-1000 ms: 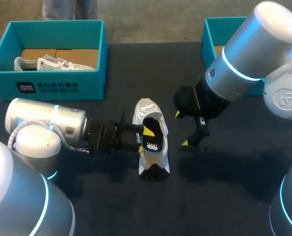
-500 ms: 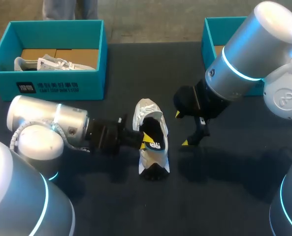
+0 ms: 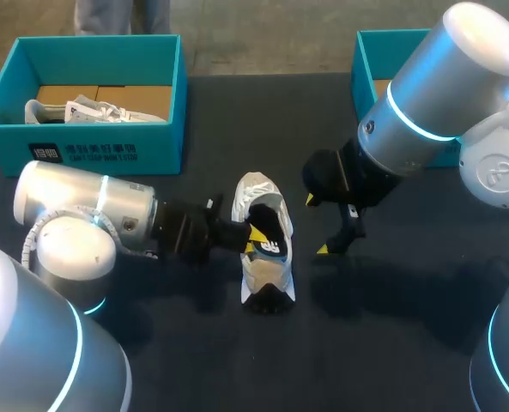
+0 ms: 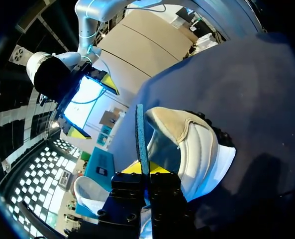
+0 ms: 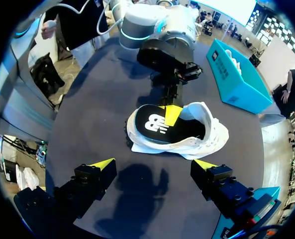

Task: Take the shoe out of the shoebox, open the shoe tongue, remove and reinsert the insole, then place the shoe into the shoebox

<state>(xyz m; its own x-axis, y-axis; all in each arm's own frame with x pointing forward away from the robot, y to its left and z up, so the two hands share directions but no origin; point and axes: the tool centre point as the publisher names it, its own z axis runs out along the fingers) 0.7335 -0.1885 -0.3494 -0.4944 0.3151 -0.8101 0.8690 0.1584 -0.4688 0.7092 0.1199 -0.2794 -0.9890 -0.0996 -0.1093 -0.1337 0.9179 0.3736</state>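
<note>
The shoe (image 3: 267, 273) lies at three o'clock of the left gripper (image 3: 254, 241), whose fingers pinch its insole (image 4: 140, 134) edge-on.

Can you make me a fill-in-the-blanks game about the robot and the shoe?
1. The left gripper is shut on the black foam ____.
2. The right gripper has its yellow-tipped fingers ____.
3. The white sneaker lies on the dark ____, not in a box.
Missing words: insole; open; table.
</note>
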